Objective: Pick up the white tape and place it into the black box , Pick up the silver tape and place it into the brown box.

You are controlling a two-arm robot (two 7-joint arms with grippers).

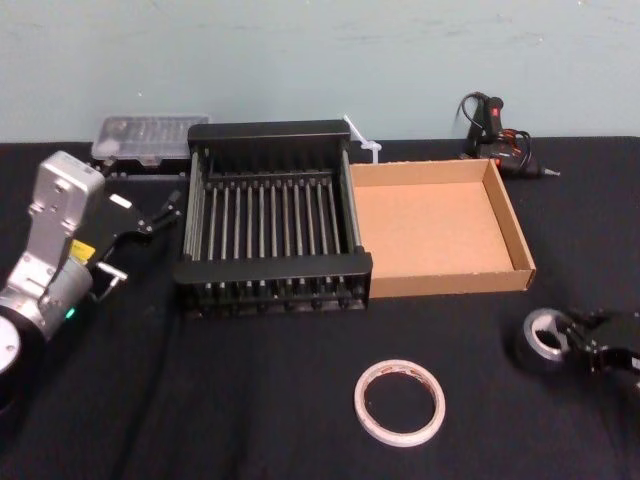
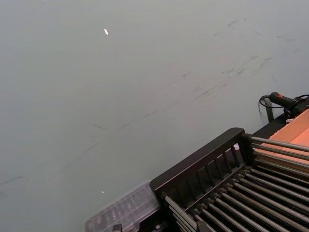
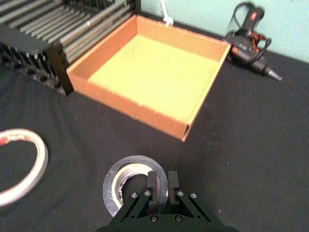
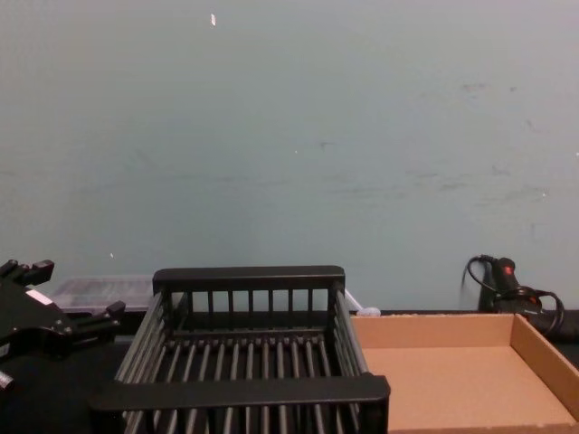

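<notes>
Black cloth table (image 1: 250,420) before a pale green wall (image 1: 300,60). Centre: the black box (image 1: 272,268), with the brown box (image 1: 450,283) touching it at 3 o'clock. The white tape (image 1: 361,402) lies flat on the cloth at 5 o'clock of the black box, well apart from it. The silver tape (image 1: 527,345) is held up off the cloth at 5 o'clock of the brown box. The right gripper (image 3: 162,176) pinches its band, one finger inside the ring. The left gripper (image 1: 165,212), fingers spread, hangs at 9 o'clock of the black box. A power tool (image 1: 495,135) lies at 12 o'clock of the brown box.
</notes>
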